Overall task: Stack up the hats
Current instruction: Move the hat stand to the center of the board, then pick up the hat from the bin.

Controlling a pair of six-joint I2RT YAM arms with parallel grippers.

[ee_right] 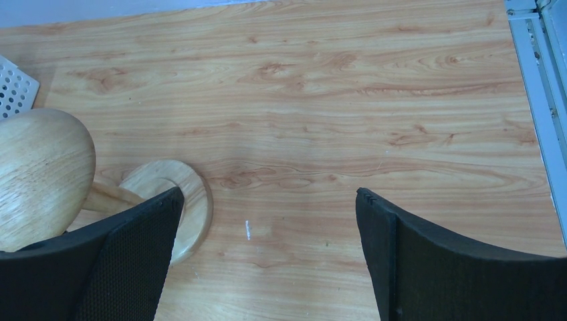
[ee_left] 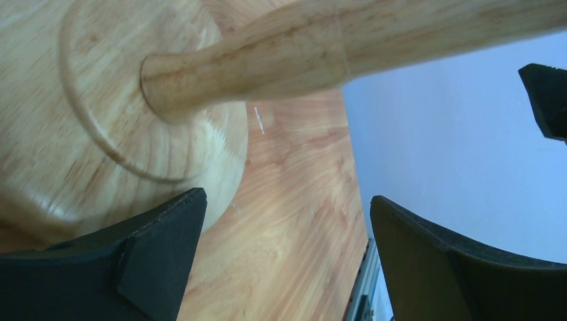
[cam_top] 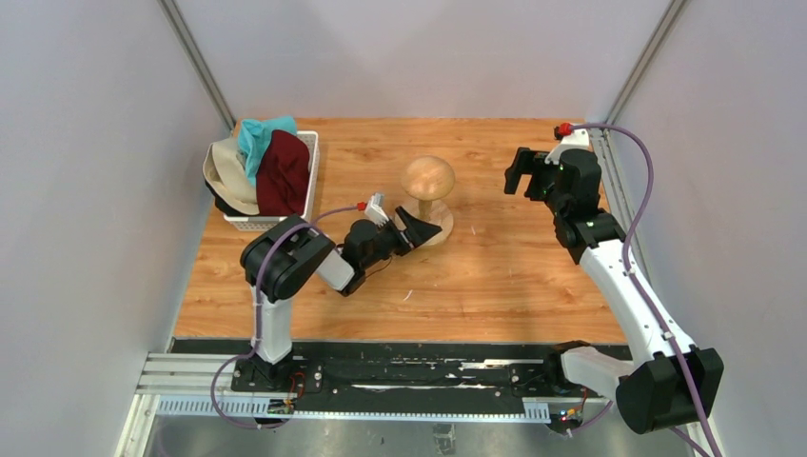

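Several hats lie piled in the white lattice basket (cam_top: 311, 157) at the back left: a maroon hat (cam_top: 283, 174), a teal hat (cam_top: 257, 138), a beige hat (cam_top: 226, 171) and a bit of black fabric (cam_top: 219, 201) under them. The other hats are hidden. My left gripper (cam_top: 419, 231) is open and empty, low on the table right beside the wooden stand's base (ee_left: 80, 127). My right gripper (cam_top: 525, 169) is open and empty, held above the table to the right of the stand.
The wooden mushroom-shaped stand (cam_top: 428, 179) stands mid-table; its stem (ee_left: 321, 53) and base fill the left wrist view, and it shows at the left of the right wrist view (ee_right: 40, 174). A metal rail (ee_right: 545, 100) runs along the table's right edge.
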